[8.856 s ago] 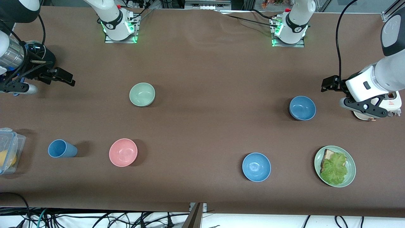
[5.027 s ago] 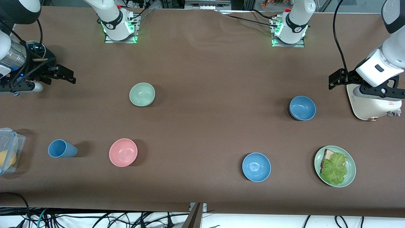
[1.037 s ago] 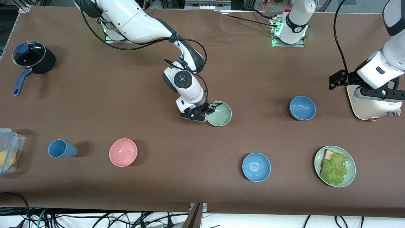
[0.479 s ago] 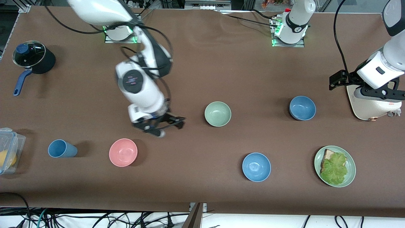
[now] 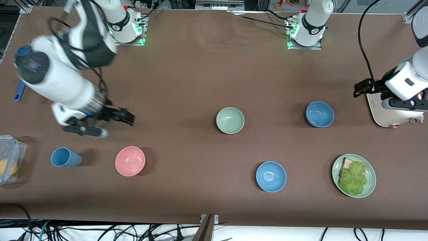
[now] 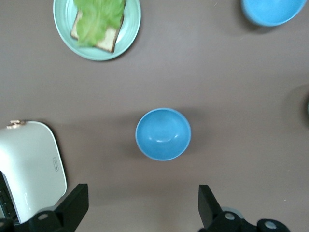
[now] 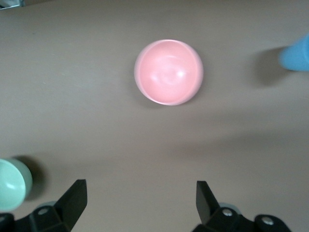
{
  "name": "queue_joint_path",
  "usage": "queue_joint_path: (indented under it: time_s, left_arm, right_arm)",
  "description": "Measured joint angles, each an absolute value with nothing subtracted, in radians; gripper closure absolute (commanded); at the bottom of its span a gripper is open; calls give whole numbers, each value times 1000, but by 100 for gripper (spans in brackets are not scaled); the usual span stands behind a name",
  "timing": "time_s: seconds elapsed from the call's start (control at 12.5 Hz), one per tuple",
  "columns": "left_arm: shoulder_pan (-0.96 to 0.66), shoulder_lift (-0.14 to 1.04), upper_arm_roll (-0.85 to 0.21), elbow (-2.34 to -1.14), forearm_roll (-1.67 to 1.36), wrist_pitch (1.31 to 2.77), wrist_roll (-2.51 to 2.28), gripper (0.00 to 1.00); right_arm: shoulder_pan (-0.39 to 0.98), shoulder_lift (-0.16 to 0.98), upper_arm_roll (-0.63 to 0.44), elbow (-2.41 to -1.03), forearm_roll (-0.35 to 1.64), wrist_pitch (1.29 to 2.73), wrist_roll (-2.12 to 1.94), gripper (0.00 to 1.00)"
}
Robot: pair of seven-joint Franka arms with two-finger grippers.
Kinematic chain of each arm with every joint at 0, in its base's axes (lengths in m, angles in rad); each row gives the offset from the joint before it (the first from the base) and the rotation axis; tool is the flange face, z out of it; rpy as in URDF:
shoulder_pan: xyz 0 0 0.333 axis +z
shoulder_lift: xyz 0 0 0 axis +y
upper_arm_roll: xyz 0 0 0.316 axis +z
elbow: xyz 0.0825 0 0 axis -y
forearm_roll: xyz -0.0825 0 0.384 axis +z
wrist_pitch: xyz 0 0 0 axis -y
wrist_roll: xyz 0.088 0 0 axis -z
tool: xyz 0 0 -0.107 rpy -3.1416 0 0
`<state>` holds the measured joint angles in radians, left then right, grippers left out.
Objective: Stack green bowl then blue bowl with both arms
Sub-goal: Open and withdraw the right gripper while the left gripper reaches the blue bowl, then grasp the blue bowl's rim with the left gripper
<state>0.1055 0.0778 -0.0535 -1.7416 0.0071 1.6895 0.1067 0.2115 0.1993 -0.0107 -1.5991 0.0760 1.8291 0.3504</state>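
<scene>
The green bowl (image 5: pixel 230 120) sits upright and alone in the middle of the table; its edge also shows in the right wrist view (image 7: pixel 12 184). The blue bowl (image 5: pixel 319 114) sits toward the left arm's end, beside a white appliance, and lies ahead of the open fingers in the left wrist view (image 6: pixel 163 134). My right gripper (image 5: pixel 119 127) is open and empty over bare table near the pink bowl; its jaws (image 7: pixel 140 208) stand wide apart. My left gripper (image 5: pixel 369 97) is open and empty over the edge of the white appliance (image 6: pixel 140 212).
A pink bowl (image 5: pixel 130 161) and a blue cup (image 5: pixel 65 157) stand toward the right arm's end. A sky-blue bowl (image 5: pixel 271 176) and a green plate (image 5: pixel 369 187) with bread and lettuce are nearer the camera. A white appliance (image 5: pixel 391 115), a black pot (image 5: pixel 20 52) and a clear container (image 5: pixel 10 157) stand at the ends.
My right gripper let go of the green bowl in the middle of the table and swung back toward its own end. My left arm shifted slightly.
</scene>
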Motion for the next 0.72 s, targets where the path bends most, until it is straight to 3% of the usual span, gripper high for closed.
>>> queue_joint_path:
  time_s: [0.32,0.56,0.72]
  left_arm:
    - [158,133,-52,-1945,7,1976,180,0]
    - [156,146,-57,-2175,11,2266,186,0]
    - [156,173,-59,-2271,22,2378,188,1]
  right_arm:
    - [71,-31,-17,-1644,82,1647,216,0]
    - [70,-45,-17,-1621,79,1620,189,0]
    - [70,-32,-17,-1621,77,1619,186,0]
